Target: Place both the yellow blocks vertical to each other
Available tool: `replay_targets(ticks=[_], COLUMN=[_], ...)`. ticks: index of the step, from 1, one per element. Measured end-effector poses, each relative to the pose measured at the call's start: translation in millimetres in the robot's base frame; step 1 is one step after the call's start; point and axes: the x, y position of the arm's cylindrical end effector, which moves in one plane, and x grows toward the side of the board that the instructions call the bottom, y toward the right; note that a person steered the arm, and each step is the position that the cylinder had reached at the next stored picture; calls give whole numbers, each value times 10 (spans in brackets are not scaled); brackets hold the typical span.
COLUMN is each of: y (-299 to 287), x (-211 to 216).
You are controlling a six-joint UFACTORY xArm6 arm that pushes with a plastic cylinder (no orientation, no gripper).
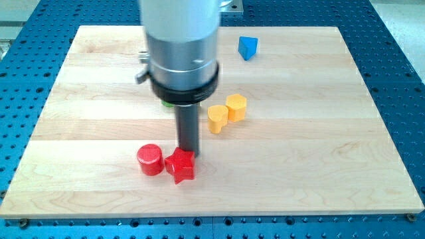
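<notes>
My tip [188,152] is at the lower centre of the frame, at the end of the dark rod that comes down from the big grey cylinder of the arm. The rod has no jaws, so nothing to open or close; it holds nothing. The tip end is right at the top edge of the red star block [180,165], and I cannot tell if it touches it or is only just behind it, bc the star covers the very end a bit.

Just left of the star is the red cylinder block [150,159], v. close to it, maybe touching.

The 2 yellow blocks are to the upper right of the tip, near the frame centre. The yellow block nearer the tip [217,118] looks roughly like a heart or rounded shape; the second yellow block [236,107] looks hexagonal. They touch each other, set on a diagonal, the second one higher and to the right.

A green block [167,102] shows only as a thin edge under the arm cylinder; shape not visible.

The blue block [248,47] is well apart, at the upper right of the wood board [332,133].
</notes>
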Motion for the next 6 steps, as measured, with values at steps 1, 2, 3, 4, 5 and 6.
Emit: replay_targets(ticks=[1,2,3,4,5,6], y=[-107,638,1334,747,785,1167], x=[-381,-575,-576,-576,-807,-911])
